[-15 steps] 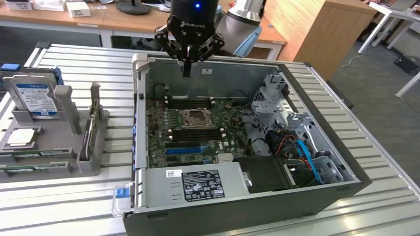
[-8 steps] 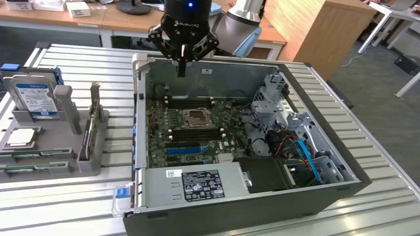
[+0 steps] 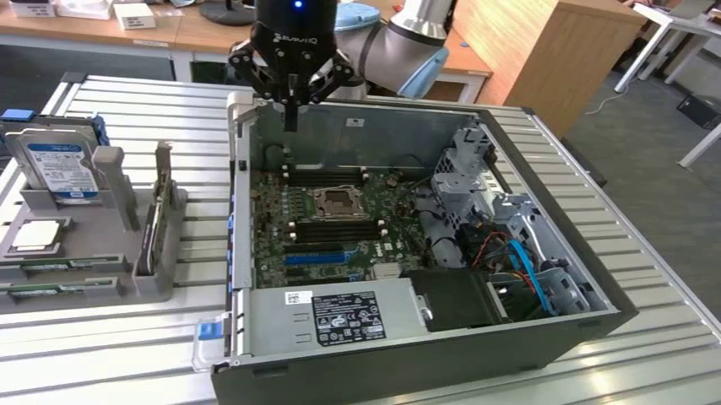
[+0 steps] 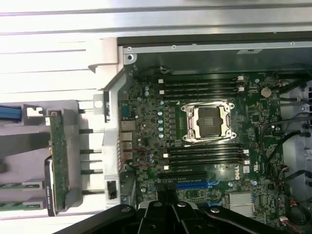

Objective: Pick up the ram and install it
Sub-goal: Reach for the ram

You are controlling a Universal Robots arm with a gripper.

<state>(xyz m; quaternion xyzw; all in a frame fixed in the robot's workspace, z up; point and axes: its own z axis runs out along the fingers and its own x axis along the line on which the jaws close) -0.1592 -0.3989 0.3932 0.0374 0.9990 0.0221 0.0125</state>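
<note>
Two green ram sticks [image 3: 51, 268] lie flat in a grey holder [image 3: 101, 278] on the exterior view's left, outside the case; they also appear as green strips, the ram [image 4: 19, 186]. My gripper [image 3: 290, 114] hangs over the far wall of the open computer case [image 3: 394, 354], fingers pointing down, shut and holding nothing. In the wrist view the gripper [image 4: 168, 197] is over the motherboard [image 4: 146, 126], well away from the ram. The black memory slots [image 4: 202, 87] on either side of the processor socket [image 4: 208, 121] stand vacant.
A silver hard drive [image 3: 56, 169] stands upright in the holder, with an upright card with a metal bracket [image 3: 158, 211] beside it. The power supply [image 3: 338, 316], drive cage [image 3: 474, 169] and cables [image 3: 518, 270] crowd the case. The table [image 3: 631, 337] is slatted metal.
</note>
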